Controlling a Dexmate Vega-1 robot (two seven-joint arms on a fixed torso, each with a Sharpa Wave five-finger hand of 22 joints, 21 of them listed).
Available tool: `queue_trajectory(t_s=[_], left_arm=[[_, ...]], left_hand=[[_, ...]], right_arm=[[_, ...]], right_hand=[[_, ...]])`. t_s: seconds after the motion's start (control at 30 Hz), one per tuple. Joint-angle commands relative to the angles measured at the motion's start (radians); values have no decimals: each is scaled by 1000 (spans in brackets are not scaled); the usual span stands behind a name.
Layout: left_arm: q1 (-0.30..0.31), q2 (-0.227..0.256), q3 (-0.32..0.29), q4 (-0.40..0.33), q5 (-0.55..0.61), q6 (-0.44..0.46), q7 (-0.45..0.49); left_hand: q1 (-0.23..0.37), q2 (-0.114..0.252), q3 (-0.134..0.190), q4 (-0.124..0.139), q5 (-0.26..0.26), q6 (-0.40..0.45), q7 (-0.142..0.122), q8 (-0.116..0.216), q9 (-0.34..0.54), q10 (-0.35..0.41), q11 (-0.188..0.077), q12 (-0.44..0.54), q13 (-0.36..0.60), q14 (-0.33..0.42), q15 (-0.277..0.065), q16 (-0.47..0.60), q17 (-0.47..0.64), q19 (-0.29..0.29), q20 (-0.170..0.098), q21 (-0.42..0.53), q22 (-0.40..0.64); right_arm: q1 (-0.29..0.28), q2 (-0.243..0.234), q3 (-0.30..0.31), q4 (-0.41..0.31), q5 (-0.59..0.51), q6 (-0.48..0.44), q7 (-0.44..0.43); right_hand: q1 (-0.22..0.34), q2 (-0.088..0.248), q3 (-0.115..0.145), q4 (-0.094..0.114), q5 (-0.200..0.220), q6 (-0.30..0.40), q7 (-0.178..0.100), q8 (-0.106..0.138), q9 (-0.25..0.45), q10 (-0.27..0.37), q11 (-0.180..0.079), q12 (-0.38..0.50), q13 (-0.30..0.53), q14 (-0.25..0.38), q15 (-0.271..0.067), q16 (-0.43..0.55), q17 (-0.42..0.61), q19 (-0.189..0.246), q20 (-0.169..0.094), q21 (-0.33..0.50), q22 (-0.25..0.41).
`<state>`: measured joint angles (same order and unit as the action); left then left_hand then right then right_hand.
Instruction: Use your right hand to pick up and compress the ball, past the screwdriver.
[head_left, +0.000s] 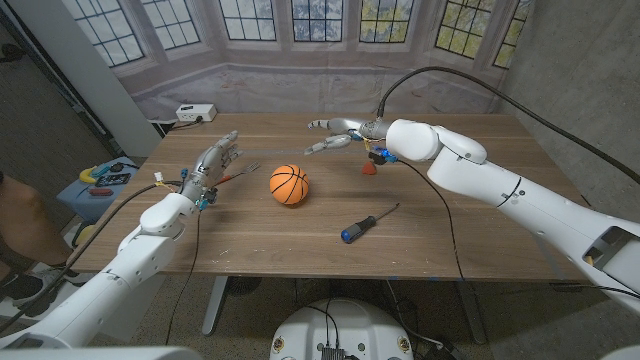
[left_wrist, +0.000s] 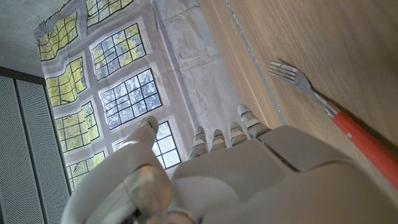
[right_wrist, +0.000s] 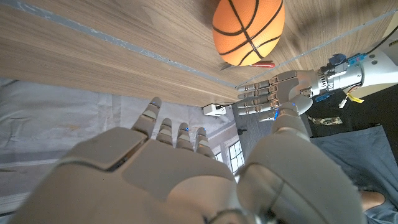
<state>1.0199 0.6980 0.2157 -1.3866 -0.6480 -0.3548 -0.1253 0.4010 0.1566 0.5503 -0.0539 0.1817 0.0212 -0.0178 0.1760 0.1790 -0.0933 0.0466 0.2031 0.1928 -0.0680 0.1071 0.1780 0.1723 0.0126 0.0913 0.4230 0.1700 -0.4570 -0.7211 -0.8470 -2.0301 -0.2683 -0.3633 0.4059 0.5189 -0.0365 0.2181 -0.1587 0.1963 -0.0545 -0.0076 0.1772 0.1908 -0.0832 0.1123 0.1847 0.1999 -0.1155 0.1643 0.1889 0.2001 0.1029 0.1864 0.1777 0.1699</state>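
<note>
Two hands were over the wooden table (head_left: 440, 240), and neither held anything. The small orange basketball-patterned ball (head_left: 289, 185) sat near the middle, beyond the blue-handled screwdriver (head_left: 368, 222) that lay nearer the robot and to the right. The right hand (head_left: 338, 134) hovered above the far part of the table, right of the ball and apart from it, its fingers spread and empty, seemingly poised so it could swing across and close on the ball. The left hand (head_left: 213, 165) waited at the left, fingers loosely apart, beside a red-handled metal fork (left_wrist: 329, 111), probably parked there to keep the way clear.
</note>
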Motion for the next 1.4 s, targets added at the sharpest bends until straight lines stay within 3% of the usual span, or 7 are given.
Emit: queue_trajectory(t_s=[0.03, 0.57, 1.4], left_arm=[[-5, 0, -7, 22, -5, -10, -11], [-39, -17, 7, 67, -7, -16, -32], [-25, -21, 8, 67, -13, -26, -32]], left_hand=[[-2, 4, 5, -6, 5, -5, -3, 5, 2, -7, -7, 3, 4, -2, 7, 4, 2, 4, 4, -3, 2], [-5, 5, 6, -7, 5, -3, -3, 7, 2, -5, -6, 5, 4, -2, 8, 5, 3, 7, 2, -8, 2], [-10, 14, 13, -4, 5, -6, -3, 7, 2, -6, -4, 6, 3, -2, 8, 6, 5, 11, 2, -18, 3]], right_arm=[[81, 54, -69, 29, -72, -33, 106], [191, 123, -168, 49, -127, -114, 267], [266, 200, -285, 79, -249, -129, 321]], right_hand=[[15, -5, 3, -6, 9, -19, -2, 1, -1, -22, 4, -2, 3, -8, 16, 0, 1, -2, 19, 6, 2], [11, -13, -3, 8, 7, -103, -24, -7, -1, -91, 12, -5, 4, -51, 35, -2, 2, -27, 27, 4, 2], [29, -32, -5, 1, 24, -159, -28, -1, -1, -135, 23, -1, 4, -88, 47, -3, 2, -47, 26, 5, 2]])
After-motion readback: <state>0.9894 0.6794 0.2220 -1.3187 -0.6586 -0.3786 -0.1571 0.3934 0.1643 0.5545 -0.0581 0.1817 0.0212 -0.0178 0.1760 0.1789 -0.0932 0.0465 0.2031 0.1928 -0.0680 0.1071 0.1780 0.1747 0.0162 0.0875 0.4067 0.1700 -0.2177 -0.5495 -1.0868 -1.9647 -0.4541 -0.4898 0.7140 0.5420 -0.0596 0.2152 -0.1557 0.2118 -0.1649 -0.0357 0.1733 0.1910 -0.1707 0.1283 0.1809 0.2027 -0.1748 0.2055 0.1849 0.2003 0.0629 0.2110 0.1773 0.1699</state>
